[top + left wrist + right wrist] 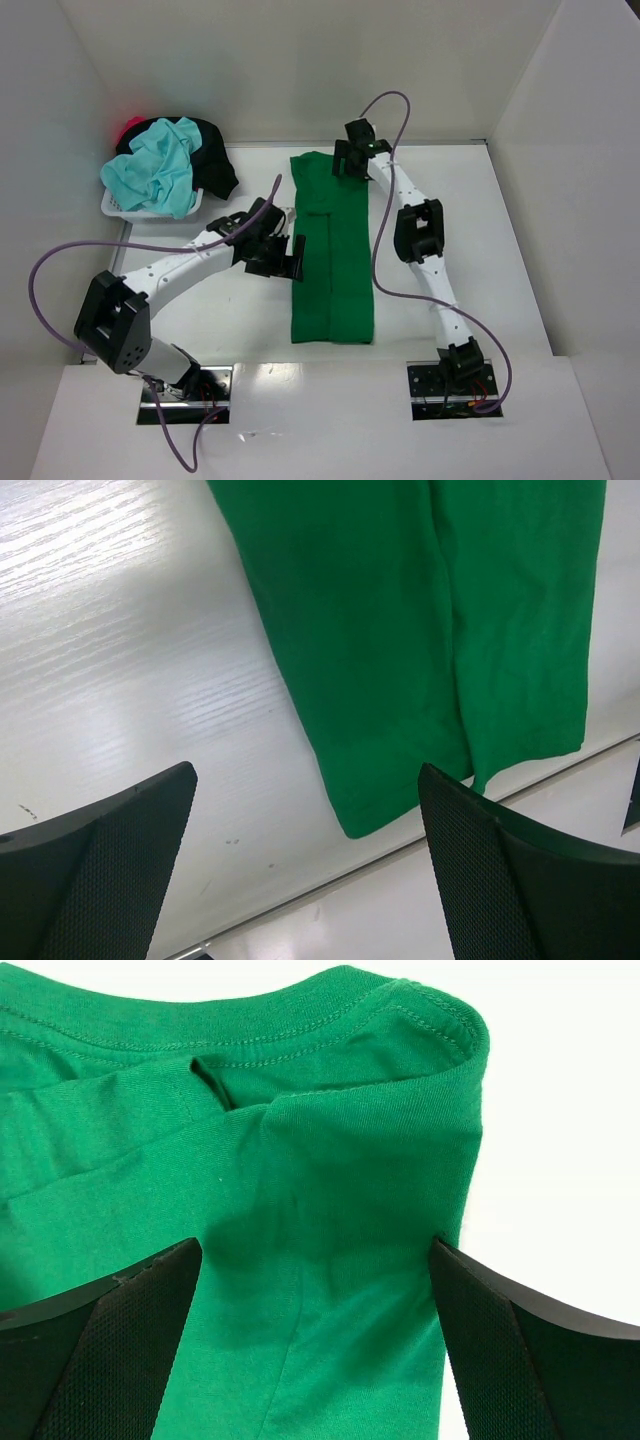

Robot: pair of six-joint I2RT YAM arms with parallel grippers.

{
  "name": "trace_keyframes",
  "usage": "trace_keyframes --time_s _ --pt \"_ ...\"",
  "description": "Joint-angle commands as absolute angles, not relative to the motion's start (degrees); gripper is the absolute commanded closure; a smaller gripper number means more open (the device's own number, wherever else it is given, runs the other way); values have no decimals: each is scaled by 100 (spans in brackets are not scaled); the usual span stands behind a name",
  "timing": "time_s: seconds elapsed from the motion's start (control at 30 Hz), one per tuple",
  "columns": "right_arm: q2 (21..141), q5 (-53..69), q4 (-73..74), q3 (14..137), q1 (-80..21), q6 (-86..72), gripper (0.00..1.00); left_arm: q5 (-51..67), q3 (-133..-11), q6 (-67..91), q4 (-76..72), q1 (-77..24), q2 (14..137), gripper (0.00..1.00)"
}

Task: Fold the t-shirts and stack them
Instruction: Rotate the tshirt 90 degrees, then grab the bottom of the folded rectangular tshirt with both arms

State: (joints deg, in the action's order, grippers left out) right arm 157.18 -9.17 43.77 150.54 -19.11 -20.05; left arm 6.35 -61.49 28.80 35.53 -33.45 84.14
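green t-shirt (pixel 335 270): strip, collar near counter (pixel 230 320) far edge | left gripper (pixel 283 258): released alongside | right gripper (pixel 352 160): released over collar, likely for cross-fold

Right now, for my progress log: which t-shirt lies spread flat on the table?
The bright green t-shirt, a long folded strip lying by itself. The turquoise t-shirt, black t-shirt and pink one sit bunched in the white basket.
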Motion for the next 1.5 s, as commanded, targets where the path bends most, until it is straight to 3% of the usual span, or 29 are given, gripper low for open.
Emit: trace_keyframes --time_s 0.0,0.2,0.27,0.43,0.63,0.83,1.17,1.47 --pt "15505 -721 4255 14731 -1749 -1978 0 747 -6328 2997 3481 -3313 8455 1" --pt "14847 -80 4263 14618 -1749 -1978 0 852 -6056 3050 3349 -3313 8394 1" --pt "14346 200 4001 13785 -1749 -1978 0 913 -5951 3102 3279 -3313 8263 1" --pt "11772 299 2586 10844 -1749 -2205 0 1133 -5608 3252 2980 -3366 7929 1" --pt "9366 53 2216 8040 -1811 -2854 0 1458 -4949 3708 2409 -3366 7463 1" --pt "7982 53 2092 5709 -2292 -3673 0 1644 -4536 3990 1917 -3480 7225 1" --pt "6847 -448 2873 4220 -3936 -5597 0 1635 -4000 4315 2101 -3533 6768 1" --pt "5916 -238 3304 3349 -4184 -6591 0 1635 -3814 4438 2417 -3585 6442 1"
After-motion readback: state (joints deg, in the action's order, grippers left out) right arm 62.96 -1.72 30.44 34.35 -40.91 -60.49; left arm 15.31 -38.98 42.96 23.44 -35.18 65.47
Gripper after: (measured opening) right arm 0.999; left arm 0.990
